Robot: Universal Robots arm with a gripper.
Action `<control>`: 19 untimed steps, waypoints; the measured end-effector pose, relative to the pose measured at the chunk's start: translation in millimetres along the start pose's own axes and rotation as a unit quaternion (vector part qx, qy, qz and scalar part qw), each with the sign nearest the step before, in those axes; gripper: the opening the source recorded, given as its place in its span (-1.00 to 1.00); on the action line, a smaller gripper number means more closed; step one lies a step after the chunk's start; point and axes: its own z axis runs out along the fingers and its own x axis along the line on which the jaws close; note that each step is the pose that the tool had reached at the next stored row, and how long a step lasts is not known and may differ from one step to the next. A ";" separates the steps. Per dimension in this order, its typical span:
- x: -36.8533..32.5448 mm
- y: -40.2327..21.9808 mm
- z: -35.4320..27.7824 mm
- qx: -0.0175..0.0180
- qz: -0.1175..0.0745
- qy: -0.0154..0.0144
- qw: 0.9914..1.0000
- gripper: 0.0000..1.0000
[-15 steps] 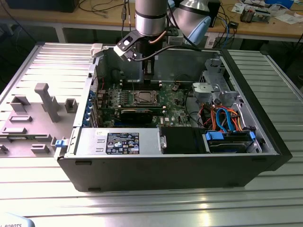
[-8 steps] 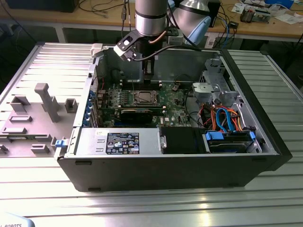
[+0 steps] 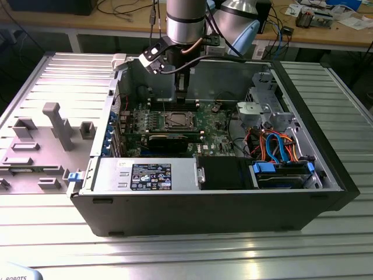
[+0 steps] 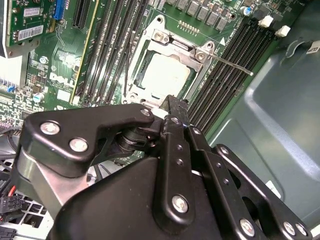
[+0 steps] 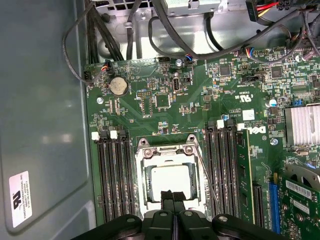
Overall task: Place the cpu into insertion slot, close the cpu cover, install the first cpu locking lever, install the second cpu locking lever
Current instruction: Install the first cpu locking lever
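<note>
**A:** Exterior view, nearest first: ribbed grey metal table (image 3: pixel 175 256), then an open black computer case (image 3: pixel 204 213) lying on it, with a silver labelled power supply (image 3: pixel 145 175) along the near wall.

**B:** And beyond that?

**A:** Green circuit board (image 3: pixel 213 119). On it the cpu (image 3: pixel 176 121), a small flat square chip with a pale silver-grey top, at about one o'clock from the power supply. Black gripper (image 3: pixel 182 102) hanging just past the chip at twelve o'clock, under the silver arm (image 3: pixel 185 20).

**B:** Chip placed, then?

**A:** Judged so. In the first wrist view, the chip lying flat inside the insertion slot (image 5: pixel 167 141), a square dark socket with a silvery rim. Framed there by the cpu cover (image 5: pixel 197 172), a thin silvery plate with a cut-out middle, apparently folded down over it.

**B:** Fingers (image 5: pixel 166 200)?

**A:** Pressed together, nothing between them, tips right at the cover's edge. Touching or just above it, cannot tell.

**B:** Levers?

**A:** One thin silvery wire locking lever (image 5: pixel 207 175), slanting away from the socket over the long black memory slots (image 5: pixel 225 165). Sticking out free in the second wrist view too, so probably unlatched. The other lever not made out. First two steps seemingly done, both lever steps probably left.
</note>
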 end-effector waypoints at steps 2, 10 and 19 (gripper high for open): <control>0.0 0.0 0.0 0.000 0.000 0.000 1.000 -0.79; -0.3 -2.9 0.0 0.000 0.002 0.000 1.000 -0.79; -0.4 -3.0 0.1 0.000 0.012 0.000 1.000 -0.79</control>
